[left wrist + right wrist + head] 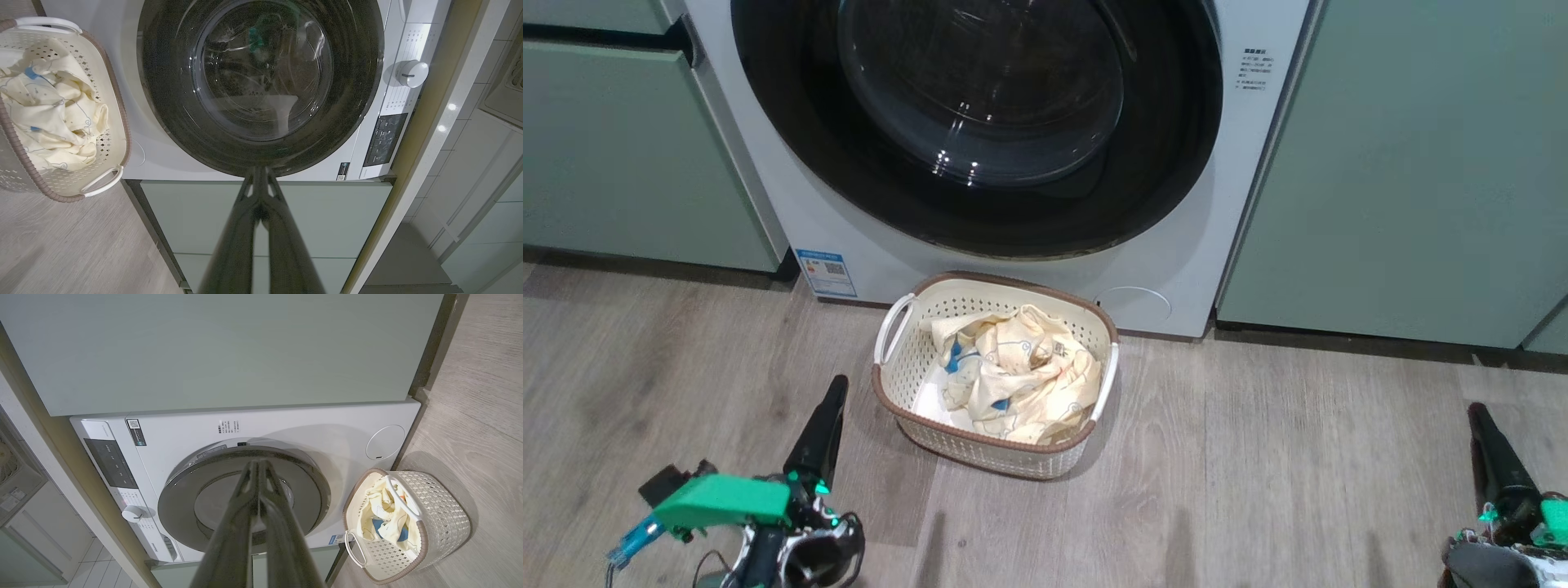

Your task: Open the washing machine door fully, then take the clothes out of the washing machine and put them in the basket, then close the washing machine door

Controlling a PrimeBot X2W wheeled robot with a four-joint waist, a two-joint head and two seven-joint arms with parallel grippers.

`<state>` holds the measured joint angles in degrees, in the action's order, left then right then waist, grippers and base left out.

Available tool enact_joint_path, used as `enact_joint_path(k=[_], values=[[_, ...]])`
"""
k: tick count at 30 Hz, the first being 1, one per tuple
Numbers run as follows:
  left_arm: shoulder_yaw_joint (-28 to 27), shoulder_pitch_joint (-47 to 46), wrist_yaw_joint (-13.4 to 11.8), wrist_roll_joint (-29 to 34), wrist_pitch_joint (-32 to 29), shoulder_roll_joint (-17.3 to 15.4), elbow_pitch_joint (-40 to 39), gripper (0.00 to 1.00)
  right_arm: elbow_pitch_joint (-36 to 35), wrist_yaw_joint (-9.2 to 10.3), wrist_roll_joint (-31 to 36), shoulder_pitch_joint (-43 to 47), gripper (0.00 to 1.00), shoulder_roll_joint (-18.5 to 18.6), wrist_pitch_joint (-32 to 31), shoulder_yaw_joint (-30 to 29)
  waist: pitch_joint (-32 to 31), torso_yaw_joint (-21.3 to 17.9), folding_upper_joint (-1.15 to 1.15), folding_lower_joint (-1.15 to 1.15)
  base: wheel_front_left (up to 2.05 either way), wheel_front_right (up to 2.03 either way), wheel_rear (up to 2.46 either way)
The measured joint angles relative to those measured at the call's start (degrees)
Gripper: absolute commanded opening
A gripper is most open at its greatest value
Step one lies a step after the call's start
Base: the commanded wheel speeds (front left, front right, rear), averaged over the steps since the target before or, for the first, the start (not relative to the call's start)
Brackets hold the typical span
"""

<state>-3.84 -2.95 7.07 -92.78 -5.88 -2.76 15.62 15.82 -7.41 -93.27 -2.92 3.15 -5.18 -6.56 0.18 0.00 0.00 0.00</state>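
My left hand (837,390) hung low in front of the washing machine (1241,212), toward its left side. Its two long dark fingers were pressed together, pointed at the machine and gripped nothing. My right hand (1480,415) sat low and off to the machine's right, before the pale green cabinet (1405,163). Its fingers were likewise closed tip to tip and empty.

The washing machine door (980,122) stood slightly ajar, its glass porthole catching glints of light. The basket (996,457) stood on the wooden floor (1258,457) just in front of the machine, below the door. The clothes (1013,376) were crumpled inside it, cream-yellow with blue marks.

A small blue label (827,272) with a square code sat at the machine's lower left corner, its writing too small to read. A block of dark print (1254,69) to the right of the door was also unreadable. The round service flap (1135,304) showed at the machine's lower right, behind the basket.
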Motion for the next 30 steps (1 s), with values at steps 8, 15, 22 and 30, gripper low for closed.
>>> enact_joint_path(k=[8,15,22,30], values=[[-0.03,0.0,0.0,0.0,-0.18,0.03,0.01,0.0,0.0,0.0,0.0,0.0,0.0,-0.04,-0.4,-0.15,0.0,0.0,0.0,0.0,0.0,0.0,0.0],[-0.07,0.0,0.0,0.0,-0.18,0.07,0.01,0.0,0.0,0.0,0.02,0.0,0.0,-0.1,-0.4,-0.21,0.0,0.0,0.0,0.0,0.0,0.0,0.0],[-0.1,0.0,0.0,0.0,-0.18,0.08,0.01,0.0,0.0,0.0,0.09,0.0,0.0,-0.11,-0.41,-0.29,0.0,0.0,0.0,0.0,0.0,0.0,0.0],[-0.18,0.0,0.0,0.0,-0.18,0.1,0.01,0.0,0.0,0.0,0.09,0.0,0.0,-0.13,-0.42,-0.36,0.0,0.0,0.0,0.0,0.0,0.0,0.0]])
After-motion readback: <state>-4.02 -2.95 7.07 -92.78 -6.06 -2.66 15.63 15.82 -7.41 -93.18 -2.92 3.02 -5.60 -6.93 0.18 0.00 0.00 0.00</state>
